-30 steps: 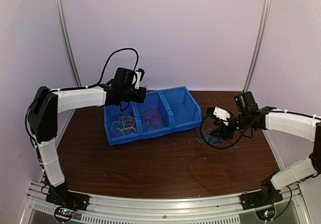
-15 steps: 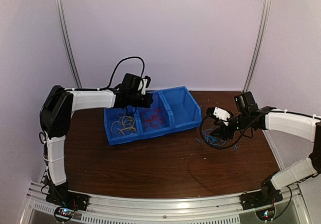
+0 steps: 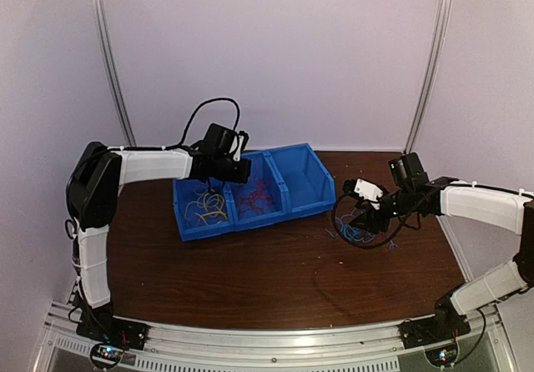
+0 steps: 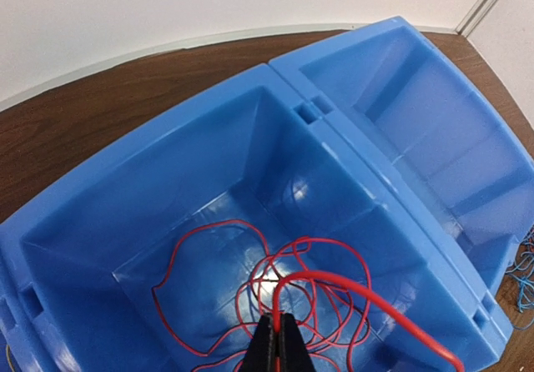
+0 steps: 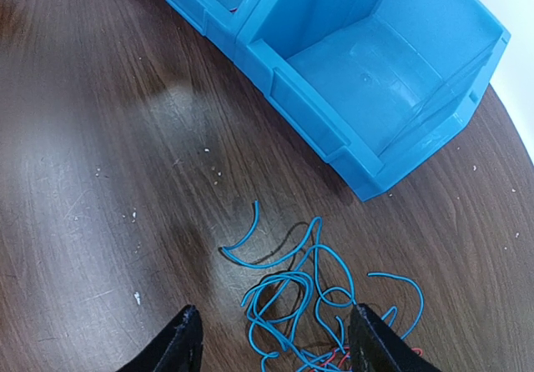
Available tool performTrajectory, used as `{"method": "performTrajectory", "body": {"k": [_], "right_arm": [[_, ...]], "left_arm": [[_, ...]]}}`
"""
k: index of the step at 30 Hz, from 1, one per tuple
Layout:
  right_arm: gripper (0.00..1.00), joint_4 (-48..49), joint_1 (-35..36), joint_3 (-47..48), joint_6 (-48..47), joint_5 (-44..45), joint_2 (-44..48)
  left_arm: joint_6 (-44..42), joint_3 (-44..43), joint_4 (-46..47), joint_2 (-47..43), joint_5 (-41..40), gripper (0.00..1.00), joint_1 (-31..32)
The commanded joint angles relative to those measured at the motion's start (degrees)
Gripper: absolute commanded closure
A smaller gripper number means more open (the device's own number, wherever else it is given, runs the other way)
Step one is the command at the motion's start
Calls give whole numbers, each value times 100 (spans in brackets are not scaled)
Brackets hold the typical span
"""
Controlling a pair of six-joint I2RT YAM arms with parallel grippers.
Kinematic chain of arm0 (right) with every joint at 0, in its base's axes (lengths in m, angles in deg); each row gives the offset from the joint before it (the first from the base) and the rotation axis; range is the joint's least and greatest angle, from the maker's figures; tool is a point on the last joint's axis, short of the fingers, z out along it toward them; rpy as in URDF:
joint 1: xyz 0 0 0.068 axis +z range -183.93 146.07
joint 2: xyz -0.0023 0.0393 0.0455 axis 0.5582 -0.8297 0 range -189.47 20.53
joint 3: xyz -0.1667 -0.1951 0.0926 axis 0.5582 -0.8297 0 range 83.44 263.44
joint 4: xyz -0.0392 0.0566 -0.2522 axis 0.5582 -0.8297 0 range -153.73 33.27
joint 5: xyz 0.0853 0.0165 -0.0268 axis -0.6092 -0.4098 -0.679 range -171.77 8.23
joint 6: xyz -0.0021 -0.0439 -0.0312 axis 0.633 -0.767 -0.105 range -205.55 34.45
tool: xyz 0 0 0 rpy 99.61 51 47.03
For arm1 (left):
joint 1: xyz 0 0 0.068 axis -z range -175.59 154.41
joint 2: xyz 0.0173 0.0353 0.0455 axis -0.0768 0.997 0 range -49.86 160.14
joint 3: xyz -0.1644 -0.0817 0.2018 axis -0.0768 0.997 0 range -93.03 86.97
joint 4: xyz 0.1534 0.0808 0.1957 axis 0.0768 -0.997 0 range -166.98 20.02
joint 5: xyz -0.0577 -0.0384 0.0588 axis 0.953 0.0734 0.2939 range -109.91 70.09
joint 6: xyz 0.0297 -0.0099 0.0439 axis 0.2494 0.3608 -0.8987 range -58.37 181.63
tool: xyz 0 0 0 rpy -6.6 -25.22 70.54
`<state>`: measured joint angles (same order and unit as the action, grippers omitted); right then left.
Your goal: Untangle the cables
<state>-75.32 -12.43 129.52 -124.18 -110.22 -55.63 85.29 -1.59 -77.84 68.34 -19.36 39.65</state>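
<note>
Red cables [image 4: 334, 278] loop in the middle compartment of the blue bin [image 4: 125, 193], where the left gripper [image 4: 278, 326] points down from an outstretched arm, pinched tight on one strand. Yellow cables [image 3: 207, 208] fill the left compartment. Blue cables [image 5: 288, 293] sprawl on the table [image 5: 100, 163] just beside the bin's right end, under the right gripper [image 5: 278, 343], whose jaws are spread wide and hold nothing. Bin walls stand close around the left gripper, and bare wood spreads left of the blue cables.

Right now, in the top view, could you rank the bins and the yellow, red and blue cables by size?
Largest: blue bins.
Then yellow cables, red cables and blue cables, too alike to rank.
</note>
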Motion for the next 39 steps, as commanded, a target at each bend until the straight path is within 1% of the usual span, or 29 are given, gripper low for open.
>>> {"method": "performTrajectory", "body": {"k": [1,2,7,10,14,15,17,18,20,21,23,25,26,28,31,35,39], "right_arm": [[40,-47,4,-30,-13,59,-17],[40,-48,8,-32,-7,64,-7],[40,-48,3,-38,-4,60,31],[40,-48,1,-34,-4,66,22],[40,-55,-2,-38,-8,58,16],[39,-57,3,-38,-12,58,30],[40,-53,4,-47,-13,57,35],[40,-49,4,-47,-19,61,39],[40,-48,4,-47,-18,52,40],[39,-41,4,-47,-23,56,33],[40,-24,4,-38,-3,79,22],[40,39,-16,2,128,138,49],[40,86,-40,24,220,166,82],[40,141,-119,102,371,262,132],[40,32,-403,288,484,302,46],[45,-403,-866,643,567,322,-448],[50,-738,-1318,1048,766,349,-1040]], "left_arm": [[-23,-423,-376,130,-322,100,-9],[-15,-493,-487,175,-293,99,-9],[1,-600,-613,83,-201,84,-9],[-6,-643,-725,-118,-250,72,-9],[-52,-625,-990,-509,-273,59,-13],[-39,-597,-1093,-626,-262,52,-10],[98,-543,-1361,-929,-367,6,-9],[174,-579,-1603,-1067,-468,3,-9],[246,-822,-2338,-1279,-718,2,-9],[215,-969,-2847,-1339,-798,2,-9],[95,-1314,-3492,-1426,-792,2,-9],[29,-1707,-3899,-1511,-825,2,-9],[54,-1865,-3952,-1608,-814,2,-9],[329,-2117,-3903,-1891,-885,2,-9],[862,-2267,-3513,-2453,-1154,2,-9],[1333,-2118,-2779,-3289,-1463,2,-9],[1487,-1965,-2374,-4012,-1949,2,-9]]}}
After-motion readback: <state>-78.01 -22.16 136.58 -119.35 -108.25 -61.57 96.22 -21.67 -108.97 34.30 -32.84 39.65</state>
